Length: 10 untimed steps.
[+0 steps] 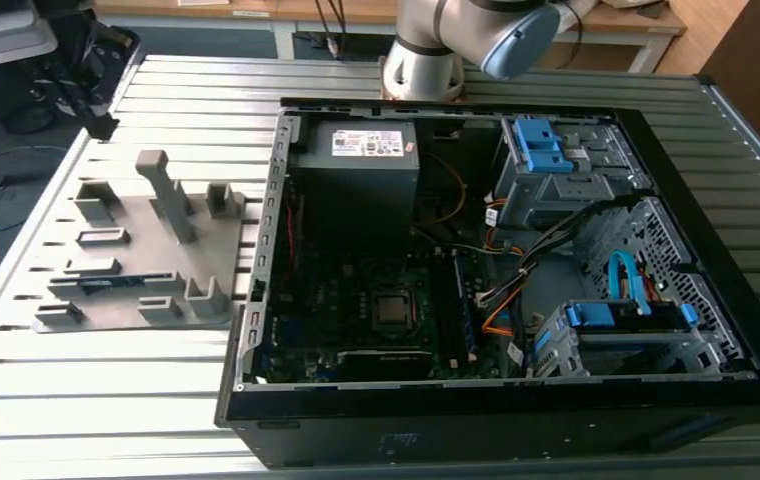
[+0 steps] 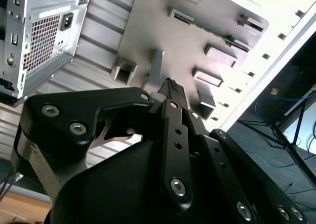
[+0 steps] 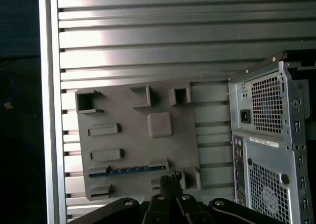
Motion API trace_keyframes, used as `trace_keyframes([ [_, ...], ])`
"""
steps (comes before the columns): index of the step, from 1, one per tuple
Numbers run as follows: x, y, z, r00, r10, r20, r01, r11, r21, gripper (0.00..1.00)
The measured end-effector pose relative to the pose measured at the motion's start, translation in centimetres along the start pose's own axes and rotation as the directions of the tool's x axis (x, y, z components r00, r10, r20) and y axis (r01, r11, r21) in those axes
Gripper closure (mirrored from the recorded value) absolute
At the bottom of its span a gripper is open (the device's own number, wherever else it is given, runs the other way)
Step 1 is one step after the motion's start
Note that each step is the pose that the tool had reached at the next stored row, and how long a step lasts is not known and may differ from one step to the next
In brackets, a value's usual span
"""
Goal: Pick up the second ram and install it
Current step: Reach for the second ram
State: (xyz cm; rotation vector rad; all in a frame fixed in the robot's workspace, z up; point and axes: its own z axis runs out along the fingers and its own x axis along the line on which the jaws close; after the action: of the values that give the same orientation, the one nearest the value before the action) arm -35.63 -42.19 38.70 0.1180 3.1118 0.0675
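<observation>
The second ram [image 3: 127,170] is a thin blue-green stick standing on its long edge in slots of the grey fixture plate [image 3: 138,145]. In the exterior view the ram [image 1: 103,284] sits near the front of that plate [image 1: 140,260], on the exterior view's left of the open computer case [image 1: 487,250]. My gripper [image 3: 171,177] hangs high above the plate's edge, close to the ram's end but well clear of it. Its fingers [image 2: 171,88] are shut together and hold nothing.
The fixture plate carries several grey blocks and one tall post [image 1: 167,195]. The case's rear panel [image 3: 269,150] stands beside the plate. Inside the case are the motherboard [image 1: 380,310], cables and blue drive brackets [image 1: 547,150]. The ribbed metal table [image 1: 153,410] lies underneath.
</observation>
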Motion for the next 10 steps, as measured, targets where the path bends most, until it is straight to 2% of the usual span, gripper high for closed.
trace_keyframes([
  [4,0.58,-0.58,0.18,1.0,0.0,0.0001,0.0,1.0,-0.0001,0.9],
  [10,1.17,-1.15,0.96,1.0,0.0,0.0002,0.0,1.0,-0.0002,0.9],
])
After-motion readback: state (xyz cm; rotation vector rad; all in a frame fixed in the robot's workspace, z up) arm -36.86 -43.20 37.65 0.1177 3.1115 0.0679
